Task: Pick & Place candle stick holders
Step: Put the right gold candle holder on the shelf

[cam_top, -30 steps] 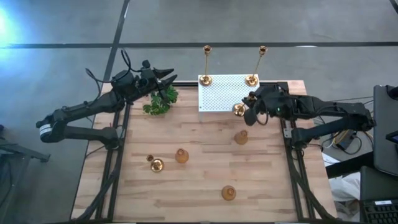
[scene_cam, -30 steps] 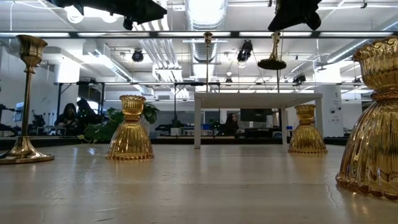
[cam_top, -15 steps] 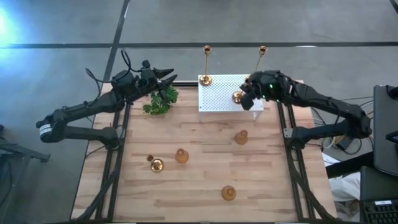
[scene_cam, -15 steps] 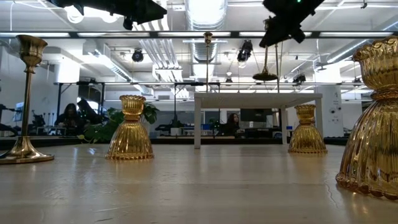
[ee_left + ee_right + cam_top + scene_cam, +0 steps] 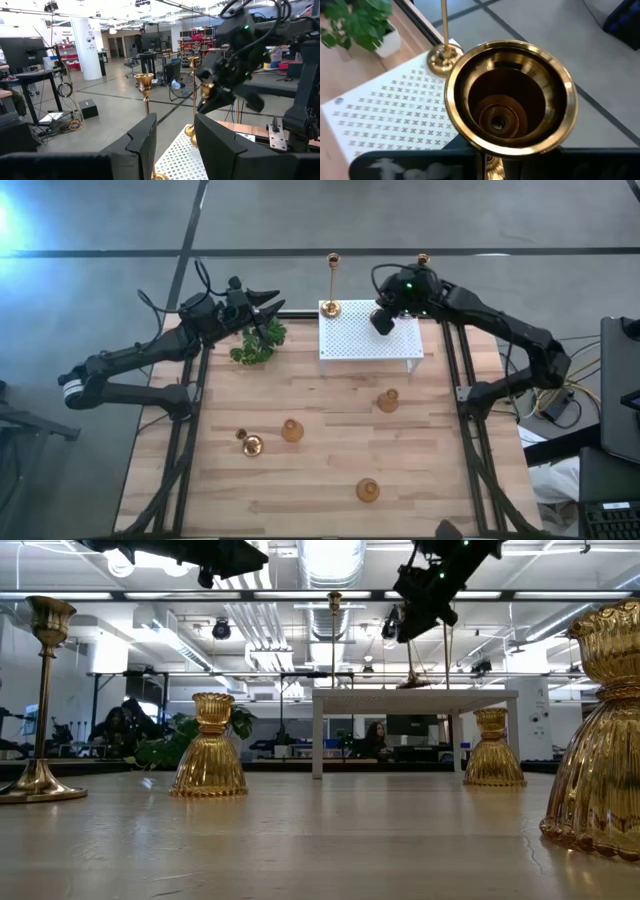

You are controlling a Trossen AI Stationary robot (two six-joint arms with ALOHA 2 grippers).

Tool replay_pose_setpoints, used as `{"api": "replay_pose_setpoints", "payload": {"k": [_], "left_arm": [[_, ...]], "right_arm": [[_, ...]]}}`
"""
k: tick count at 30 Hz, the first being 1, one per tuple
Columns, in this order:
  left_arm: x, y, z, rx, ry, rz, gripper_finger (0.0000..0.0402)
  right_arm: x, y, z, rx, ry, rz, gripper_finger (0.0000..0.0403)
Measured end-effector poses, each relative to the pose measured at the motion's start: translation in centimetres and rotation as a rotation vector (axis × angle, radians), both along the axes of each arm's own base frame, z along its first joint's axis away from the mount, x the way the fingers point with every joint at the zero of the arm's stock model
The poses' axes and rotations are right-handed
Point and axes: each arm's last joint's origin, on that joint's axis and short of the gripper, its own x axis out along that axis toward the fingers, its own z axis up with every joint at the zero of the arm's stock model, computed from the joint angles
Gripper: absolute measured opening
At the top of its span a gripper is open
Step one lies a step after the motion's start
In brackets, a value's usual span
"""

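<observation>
The right hand is hovering over the white box, clamped on a thin-stemmed candle holder beside another tall candle holder standing there. Three squat holders are sitting on the desk. The left hand is waiting, fingers apart, above the plant.

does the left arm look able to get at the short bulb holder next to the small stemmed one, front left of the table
Probably yes. The left gripper hovers by the plant, fingers open and empty, and bare table lies between it and the bulb-shaped holder. The right gripper is busy over the white perforated box.
</observation>
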Motion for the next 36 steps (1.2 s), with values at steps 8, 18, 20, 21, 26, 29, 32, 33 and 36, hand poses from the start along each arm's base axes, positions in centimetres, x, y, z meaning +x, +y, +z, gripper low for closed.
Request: {"api": "replay_pose_setpoints", "payload": {"k": [8, 18, 20, 21, 26, 29, 32, 33, 36], "left_arm": [[0.0, 0.0, 0.0, 0.001, 0.001, 0.000, 0.0138], [0.0, 0.0, 0.0, 0.001, 0.002, 0.020, 0.0138], [0.0, 0.1, 0.0, 0.002, 0.002, 0.021, 0.0138], [0.0, 0.1, 0.0, 0.002, 0.002, 0.021, 0.0138], [0.0, 0.1, 0.0, 0.003, 0.002, 0.026, 0.0138], [0.0, 0.1, 0.0, 0.008, 0.006, 0.027, 0.0138], [0.0, 0.1, 0.0, 0.014, 0.009, 0.028, 0.0138], [0.0, 0.1, 0.0, 0.014, 0.009, 0.027, 0.0138], [0.0, 0.1, 0.0, 0.014, 0.009, 0.027, 0.0138]], "right_arm": [[0.3, -1.4, -0.8, -0.010, -0.060, -0.060, 0.0020], [0.4, -1.0, -1.5, -0.001, -0.094, -0.164, 0.0020], [0.3, -0.9, -2.0, 0.008, -0.082, -0.172, 0.0020], [0.3, -0.9, -2.2, 0.013, -0.077, -0.170, 0.0020], [0.5, -0.5, -2.2, 0.021, -0.080, -0.151, 0.0020], [0.6, -0.4, -2.2, 0.023, -0.082, -0.143, 0.0020], [0.5, -0.4, -2.2, 0.015, -0.076, -0.158, 0.0020], [0.5, -0.5, -2.3, 0.011, -0.072, -0.169, 0.0020], [0.4, -0.5, -2.3, 0.012, -0.073, -0.176, 0.0020]]}}
